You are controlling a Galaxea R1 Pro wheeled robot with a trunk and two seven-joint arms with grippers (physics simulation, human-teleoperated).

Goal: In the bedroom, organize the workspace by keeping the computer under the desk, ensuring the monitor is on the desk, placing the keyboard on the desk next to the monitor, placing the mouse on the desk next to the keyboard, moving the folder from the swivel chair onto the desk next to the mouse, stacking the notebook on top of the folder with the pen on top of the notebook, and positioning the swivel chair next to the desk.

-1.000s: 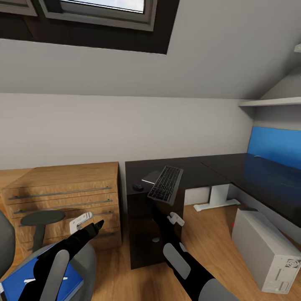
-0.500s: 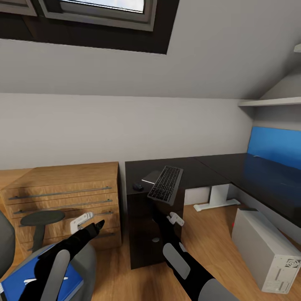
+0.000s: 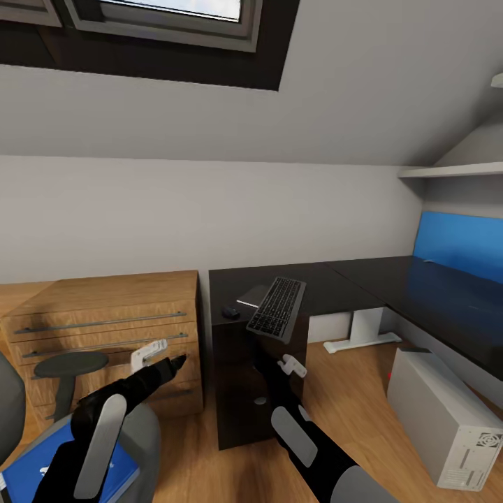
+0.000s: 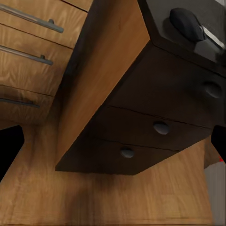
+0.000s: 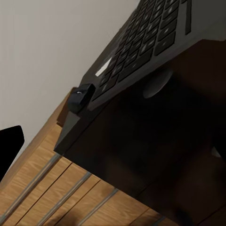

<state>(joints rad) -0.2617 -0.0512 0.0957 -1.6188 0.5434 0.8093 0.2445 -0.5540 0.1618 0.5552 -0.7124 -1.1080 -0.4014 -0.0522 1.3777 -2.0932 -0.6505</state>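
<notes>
At far left, a blue rectangular folder (image 3: 28,469) lies on the grey swivel chair (image 3: 143,433). Left gripper (image 3: 175,363) hovers by the wooden drawer chest (image 3: 105,328), jaws spread, empty. Right gripper's (image 3: 269,334) jaws are hidden under the black flat keyboard (image 3: 277,308) overhanging the dark desk (image 3: 335,279); cannot tell its state.

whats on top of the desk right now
On the dark desk lie a small black mouse and, beside it, something flat and grey. The keyboard, also lying on the desk, covers part of that grey thing and the desktop under it.
</notes>
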